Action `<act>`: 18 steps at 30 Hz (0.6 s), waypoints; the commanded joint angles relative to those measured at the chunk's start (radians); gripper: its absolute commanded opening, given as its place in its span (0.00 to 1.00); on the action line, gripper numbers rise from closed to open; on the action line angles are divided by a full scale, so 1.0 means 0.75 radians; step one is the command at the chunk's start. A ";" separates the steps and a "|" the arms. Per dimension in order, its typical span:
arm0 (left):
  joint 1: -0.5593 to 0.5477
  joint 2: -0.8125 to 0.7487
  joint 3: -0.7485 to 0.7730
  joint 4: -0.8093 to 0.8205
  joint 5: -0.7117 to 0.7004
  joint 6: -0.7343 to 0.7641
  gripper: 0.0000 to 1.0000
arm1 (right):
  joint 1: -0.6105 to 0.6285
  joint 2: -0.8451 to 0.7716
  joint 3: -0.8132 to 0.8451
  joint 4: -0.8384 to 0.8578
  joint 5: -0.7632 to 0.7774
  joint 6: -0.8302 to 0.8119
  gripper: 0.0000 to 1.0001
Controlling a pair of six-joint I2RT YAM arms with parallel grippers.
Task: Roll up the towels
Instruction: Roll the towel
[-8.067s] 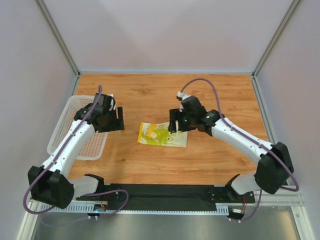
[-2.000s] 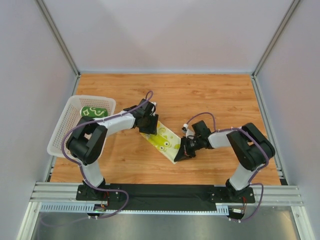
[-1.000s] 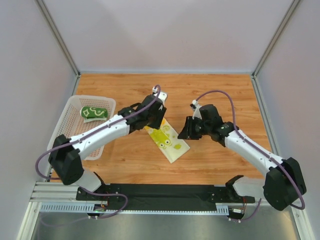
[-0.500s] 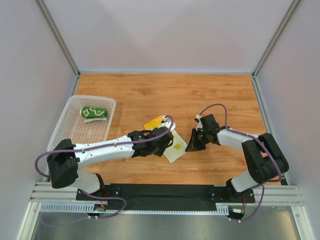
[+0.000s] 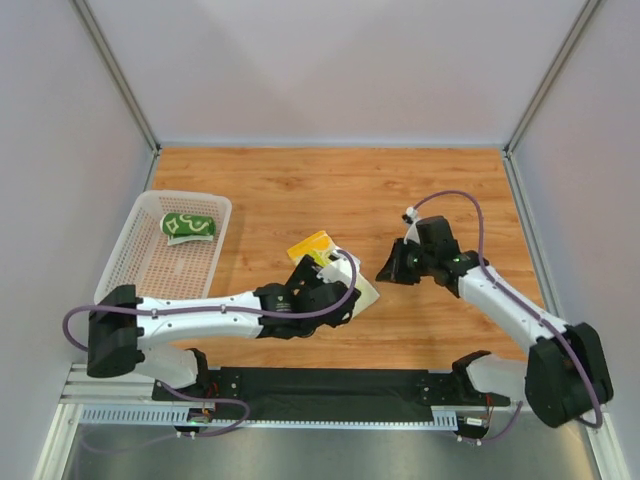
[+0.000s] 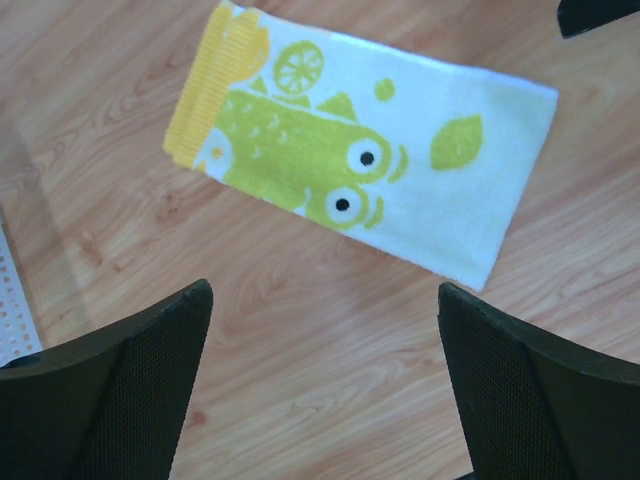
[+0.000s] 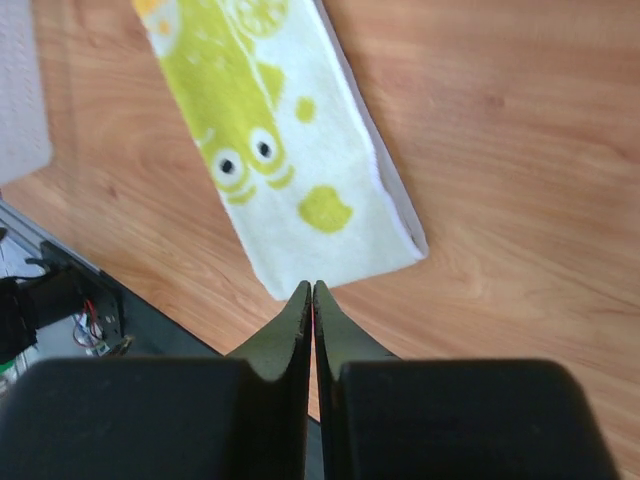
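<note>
Note yellow-and-lime towel (image 6: 350, 170) lying flat and unrolled on the wooden worktop (image 5: 330, 185), slantwise near the middle, yellow fringed end toward the far side, white end toward the near right. Log left claw (image 6: 322, 292) as spread wide, gripping nothing. See both fingers (image 6: 120, 390) in the wrist view clear of the cloth, with bare wood between them and the towel's long edge. In the top view, place left arm reaching in low from the near left, its wrist covering part of the towel. Log right claw (image 7: 312, 290) as pinched fully together, nothing between the tips. In its wrist view, find the tips right at the towel's white short end, contact not discernible. In the top view, put right claw just to the right of the towel. Find dark green towel (image 5: 187, 225) rolled up at the far end of the white basket (image 5: 165, 275) on the worktop's left side, well apart from both claws.
</note>
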 commanded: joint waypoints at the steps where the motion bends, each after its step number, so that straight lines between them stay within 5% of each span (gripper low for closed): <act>1: 0.024 -0.125 -0.085 0.237 -0.094 0.090 0.99 | -0.002 -0.166 0.100 -0.116 0.122 -0.031 0.03; 4: 0.036 -0.121 -0.088 0.244 0.078 0.077 0.96 | -0.002 -0.301 0.121 -0.214 0.228 -0.027 0.03; 11: -0.040 0.004 -0.104 0.307 0.276 0.129 0.62 | -0.006 -0.512 0.139 -0.425 0.465 -0.017 0.04; 18: -0.042 0.063 -0.147 0.397 0.477 0.155 0.56 | -0.018 -0.541 0.127 -0.513 0.525 -0.019 0.05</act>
